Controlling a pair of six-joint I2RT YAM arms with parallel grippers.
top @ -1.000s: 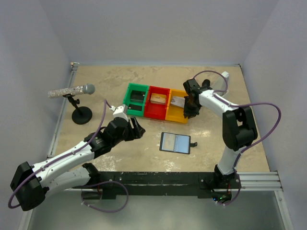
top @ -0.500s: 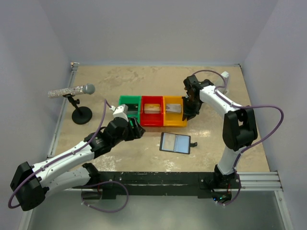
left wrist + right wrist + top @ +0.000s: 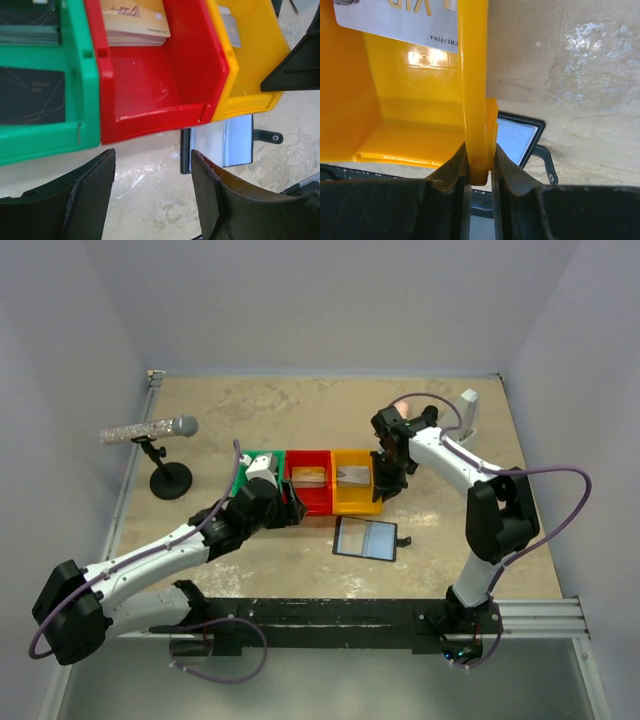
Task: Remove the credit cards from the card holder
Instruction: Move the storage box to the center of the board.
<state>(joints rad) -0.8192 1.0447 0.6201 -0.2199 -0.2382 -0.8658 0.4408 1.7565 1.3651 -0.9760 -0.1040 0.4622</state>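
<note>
Right tool pinching the yellow bin wall.
Left tool spread beside the red bin; card holder lies open on the tabletop nearby.

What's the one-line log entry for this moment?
right gripper: shut on yellow bin | left gripper: open, empty, by red bin | card holder: open on table | credit cards: in bins

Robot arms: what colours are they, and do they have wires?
The left arm and right arm are white tubes with chunky black joints. A thin purple cable loops along each. Each ends in a black tool with two broad fingers: the left tool and the right tool.
</note>
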